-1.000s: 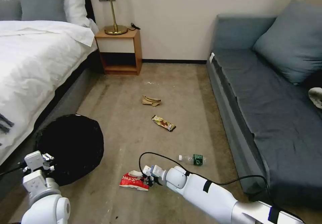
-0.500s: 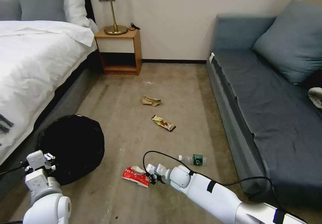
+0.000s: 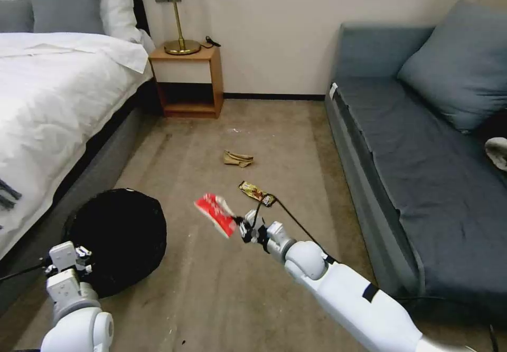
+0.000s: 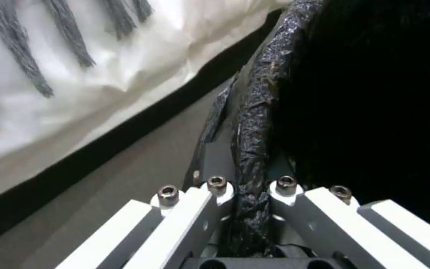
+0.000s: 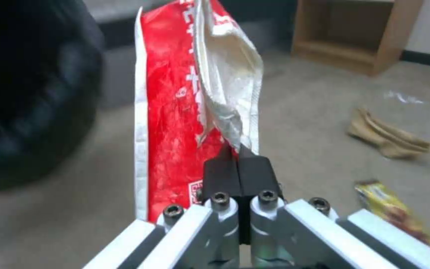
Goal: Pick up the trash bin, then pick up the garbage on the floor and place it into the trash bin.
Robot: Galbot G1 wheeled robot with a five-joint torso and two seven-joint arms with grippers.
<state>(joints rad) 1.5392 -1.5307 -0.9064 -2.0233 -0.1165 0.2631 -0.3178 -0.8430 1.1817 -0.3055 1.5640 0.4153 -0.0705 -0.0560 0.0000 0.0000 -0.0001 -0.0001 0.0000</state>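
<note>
The red packet (image 3: 215, 213) has left the floor. A second ago it lay flat on the carpet at the tips of the right gripper (image 3: 244, 229); now it hangs in the air from those jaws, lifted clear and carried up and toward the bin (image 3: 119, 236). In the right wrist view the dark pads (image 5: 238, 172) are pressed together on the packet's white torn edge, and the rest of the packet stands out beyond the jaws, red face and crumpled white flap both free. So the right jaws are narrow, clamped on the packet.

The left gripper (image 3: 68, 251) is at the bin's near rim. In the left wrist view its jaws straddle the rim, bag liner (image 4: 255, 149) pinched between them, one finger inside the bin and one outside. They hold the bin narrow and tight.

The bin's dark mouth lies off to the side of the right jaws, near but not yet under the packet. The lift looks done, and the carry over the opening is the part in hand. The grip is on a thin torn edge, so a slip seems possible.

Beyond the right jaws, on the carpet, wait the candy wrapper (image 3: 257, 193) and, farther, the tan scrap (image 3: 238, 158).
</note>
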